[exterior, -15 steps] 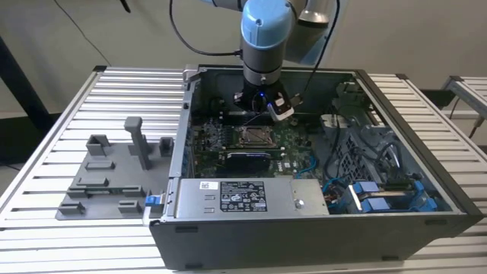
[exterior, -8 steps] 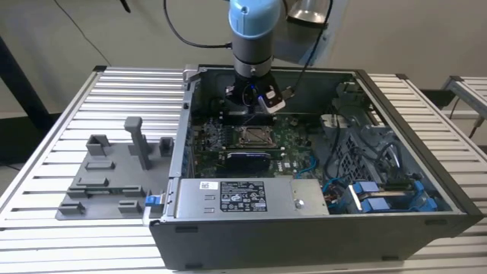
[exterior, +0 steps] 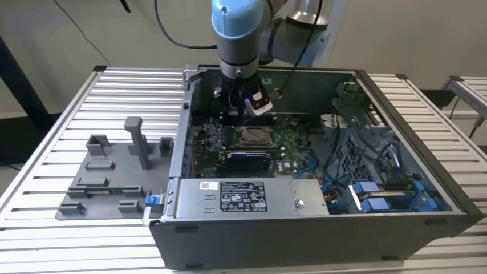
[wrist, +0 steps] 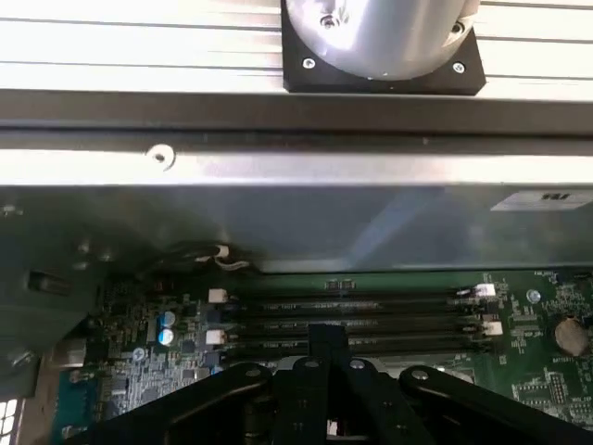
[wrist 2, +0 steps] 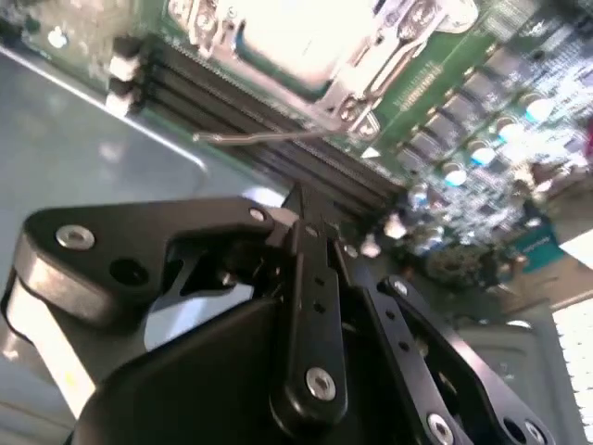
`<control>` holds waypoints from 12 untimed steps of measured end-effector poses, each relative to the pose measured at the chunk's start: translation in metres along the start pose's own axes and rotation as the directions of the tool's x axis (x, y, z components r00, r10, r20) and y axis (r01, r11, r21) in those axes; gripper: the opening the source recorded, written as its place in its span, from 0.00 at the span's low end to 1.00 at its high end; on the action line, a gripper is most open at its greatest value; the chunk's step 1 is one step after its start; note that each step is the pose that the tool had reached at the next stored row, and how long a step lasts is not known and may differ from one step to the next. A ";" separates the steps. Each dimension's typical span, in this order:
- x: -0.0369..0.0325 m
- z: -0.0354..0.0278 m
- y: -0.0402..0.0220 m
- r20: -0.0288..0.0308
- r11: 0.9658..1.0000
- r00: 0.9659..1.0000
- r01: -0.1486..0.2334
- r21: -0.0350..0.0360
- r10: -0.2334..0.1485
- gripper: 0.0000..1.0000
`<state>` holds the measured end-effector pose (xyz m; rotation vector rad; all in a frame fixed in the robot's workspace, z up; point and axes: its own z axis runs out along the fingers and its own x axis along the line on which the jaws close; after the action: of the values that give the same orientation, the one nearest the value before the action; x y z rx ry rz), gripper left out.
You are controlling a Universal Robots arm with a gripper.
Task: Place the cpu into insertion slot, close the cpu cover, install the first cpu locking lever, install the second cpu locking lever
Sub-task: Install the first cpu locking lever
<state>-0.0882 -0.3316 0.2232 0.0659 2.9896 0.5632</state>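
Second wrist view shows the claw [wrist 2: 299, 195] pressed together, pinching nothing, near a thin wire locking lever [wrist 2: 269, 136] that sticks out beside the insertion slot [exterior: 254, 136]. The shiny cpu [wrist 2: 296, 32] sits inside, under the cpu cover [wrist 2: 400, 57]. I think the lever is stiff and springy, so push near its bent end, not on the chip, which breaks easily

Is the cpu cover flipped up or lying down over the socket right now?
Down, it appears: in the second wrist view the cpu cover lies flat, framing the bright top of the cpu. Whether it is latched, cannot tell.
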 end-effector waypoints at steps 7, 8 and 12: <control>0.0005 0.0061 -0.0081 -0.001 1.000 1.000 0.006 -0.001 -0.006 0.11; 0.0005 0.0064 -0.0089 -0.002 1.000 1.000 0.007 -0.001 -0.007 0.11; 0.0008 0.0090 -0.0103 0.001 1.000 1.000 0.010 -0.001 -0.010 0.11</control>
<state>-0.0883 -0.3379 0.2110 0.0511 2.9867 0.5633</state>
